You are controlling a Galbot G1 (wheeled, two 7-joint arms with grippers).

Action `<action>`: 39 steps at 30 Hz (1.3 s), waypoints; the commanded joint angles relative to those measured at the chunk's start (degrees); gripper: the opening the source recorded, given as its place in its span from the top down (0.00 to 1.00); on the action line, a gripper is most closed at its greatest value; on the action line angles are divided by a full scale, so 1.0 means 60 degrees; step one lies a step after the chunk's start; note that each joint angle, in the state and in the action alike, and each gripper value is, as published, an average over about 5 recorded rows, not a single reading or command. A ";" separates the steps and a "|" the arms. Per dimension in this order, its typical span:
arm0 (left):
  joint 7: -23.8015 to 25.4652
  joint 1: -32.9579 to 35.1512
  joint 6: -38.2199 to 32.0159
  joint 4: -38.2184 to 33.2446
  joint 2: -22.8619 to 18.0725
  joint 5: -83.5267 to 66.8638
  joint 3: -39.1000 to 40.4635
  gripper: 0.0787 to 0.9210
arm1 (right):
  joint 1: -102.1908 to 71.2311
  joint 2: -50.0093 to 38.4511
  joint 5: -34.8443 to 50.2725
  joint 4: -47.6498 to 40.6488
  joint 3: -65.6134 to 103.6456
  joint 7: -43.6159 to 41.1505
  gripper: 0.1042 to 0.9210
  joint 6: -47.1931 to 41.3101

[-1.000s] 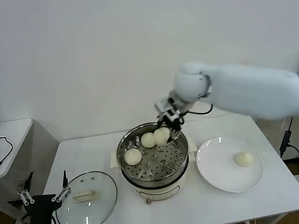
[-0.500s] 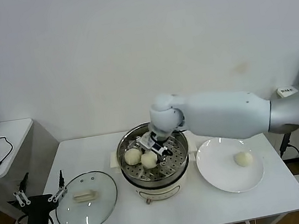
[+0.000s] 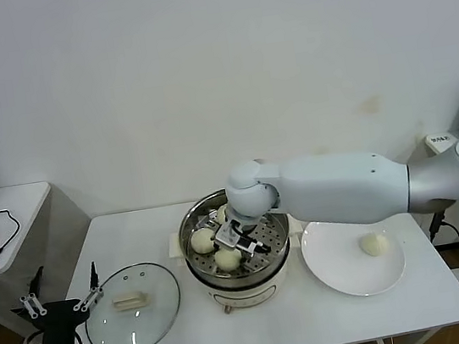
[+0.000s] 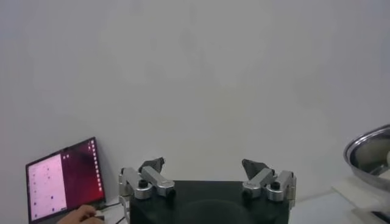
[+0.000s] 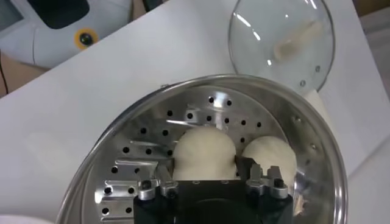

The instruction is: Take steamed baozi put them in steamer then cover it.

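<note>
The steamer [image 3: 257, 275] stands mid-table on its white base. My right gripper [image 3: 233, 241] reaches into it and is opening around a steamed baozi [image 3: 227, 259], low over the front of the perforated tray. In the right wrist view that baozi [image 5: 204, 151] sits between the fingers of the right gripper [image 5: 206, 167]. A second baozi [image 3: 201, 240] lies beside it on the tray [image 5: 152, 131], also in the right wrist view [image 5: 272, 156]. A third [image 3: 221, 215] is partly hidden behind the gripper. A fourth [image 3: 375, 244] lies on the white plate [image 3: 337, 270]. The glass cover [image 3: 148, 320] lies on the table to the left.
My left gripper [image 3: 61, 309] is parked open off the table's front left corner, also in the left wrist view [image 4: 204, 165]. A side desk [image 3: 11, 203] with a laptop [image 4: 64, 179] and a person's hand stands further left. The wall is close behind the table.
My right gripper has carried the baozi from the steamer's far rim down to the front of the tray. The left arm has barely moved.
</note>
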 commanded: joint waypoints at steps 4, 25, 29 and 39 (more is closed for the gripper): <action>0.0005 -0.0018 0.0007 0.0000 0.0001 0.0019 0.0050 0.12 | 0.0247 -0.0366 0.0024 0.0155 0.0128 -0.0094 0.16 0.0347; 0.0056 -0.0342 0.0062 0.0214 0.0778 -0.0167 0.0300 0.12 | -0.0439 -0.6578 0.2393 0.1949 0.2545 0.0125 0.12 -0.3917; 0.0060 -0.0458 0.0093 0.0262 0.0897 -0.0126 0.0553 0.12 | -0.2349 -0.7626 0.1797 0.1972 0.3923 0.0254 0.12 -0.3910; 0.0079 -0.0643 0.0170 0.0428 0.1145 -0.0134 0.0761 0.12 | -0.5254 -0.7755 0.0058 0.0919 0.5120 0.0412 0.12 -0.3251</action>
